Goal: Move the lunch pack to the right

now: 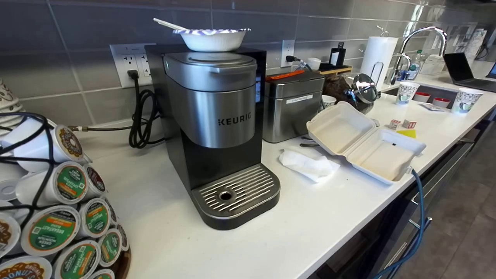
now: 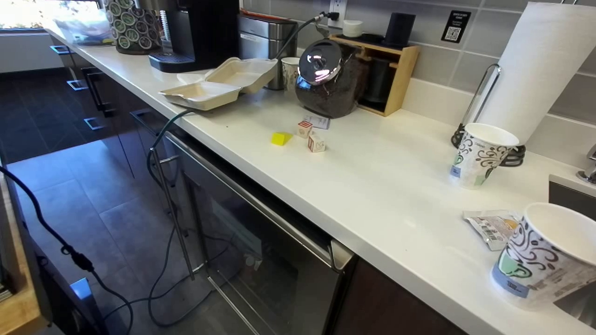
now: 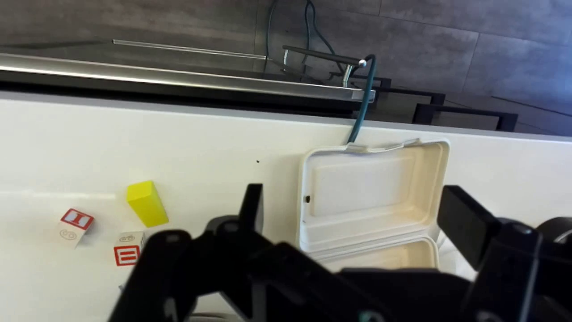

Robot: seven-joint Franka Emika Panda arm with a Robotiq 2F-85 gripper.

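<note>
Facing the white foam clamshell box (image 3: 368, 185), our black two-finger gripper (image 3: 359, 212) stands wide, empty; we judge this the reaching step; next needs lowering, then pinching.

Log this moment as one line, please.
gripper: open, empty, visible only in wrist view | lunch pack: lid open, on counter, ungrasped | move right: completion unclear
</note>
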